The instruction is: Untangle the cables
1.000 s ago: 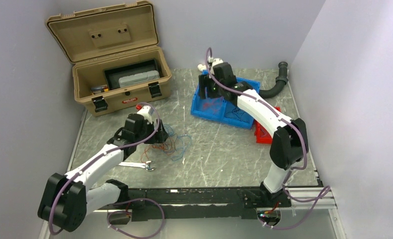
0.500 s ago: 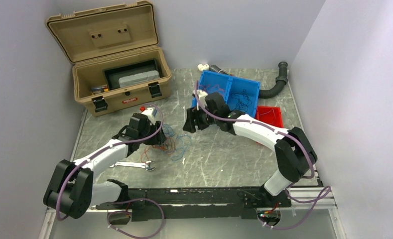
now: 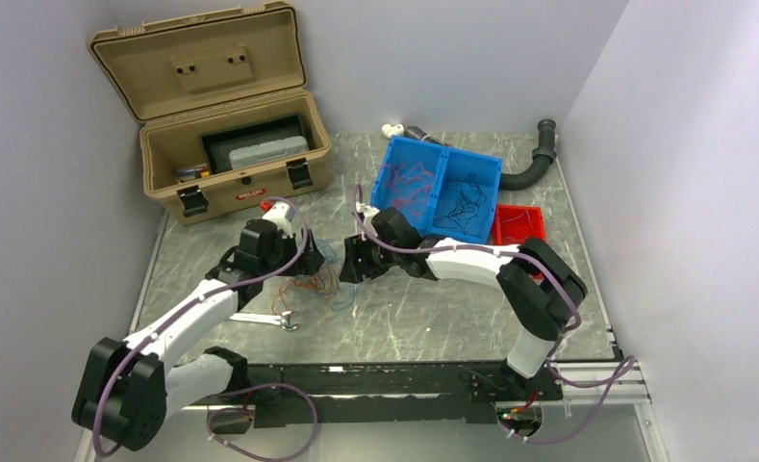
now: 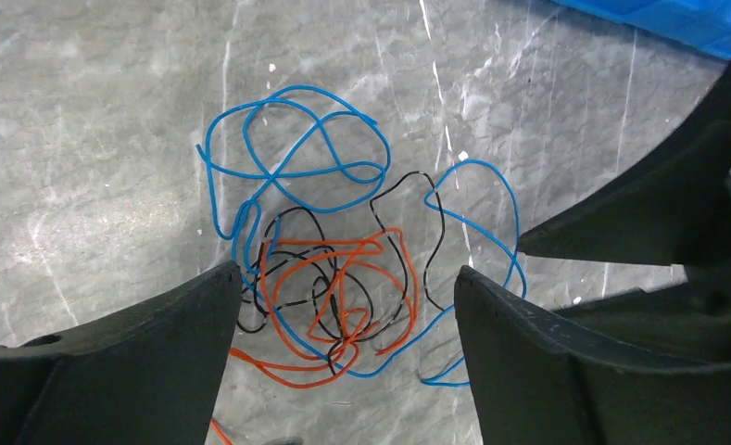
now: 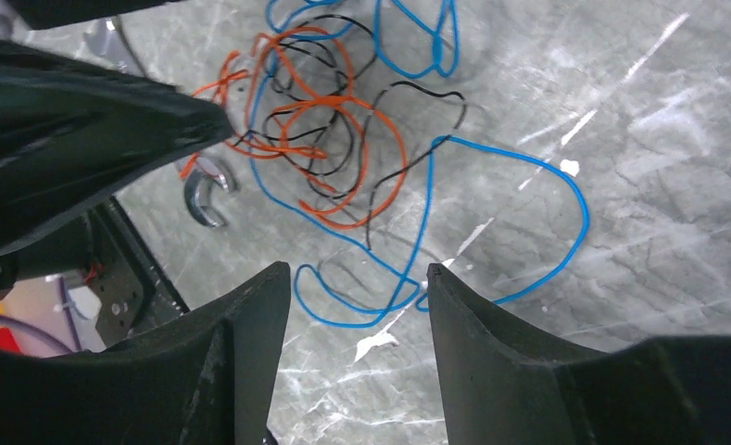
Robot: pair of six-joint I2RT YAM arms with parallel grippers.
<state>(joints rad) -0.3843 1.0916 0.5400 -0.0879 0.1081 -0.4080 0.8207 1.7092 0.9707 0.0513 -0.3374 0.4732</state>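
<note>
Tan case (image 3: 250, 195) back left, lid up; wrench (image 3: 265, 319) flat on the marble table (image 3: 433, 303); left gripper (image 4: 347, 278) released, jaws wide, over the cables (image 4: 324, 248); the cables are an orange, blue and black tangle on the table between both grippers; right gripper (image 5: 357, 273) also released, grasping nothing, blue loop under its gap; blue bin (image 3: 442, 147) behind holds more wires.

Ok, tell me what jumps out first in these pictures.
A tangle of blue, orange and black cables lies just left of centre, with the left gripper and right gripper both open over it. Behind stand an open tan case, back left, and a blue bin holding more wires.
</note>
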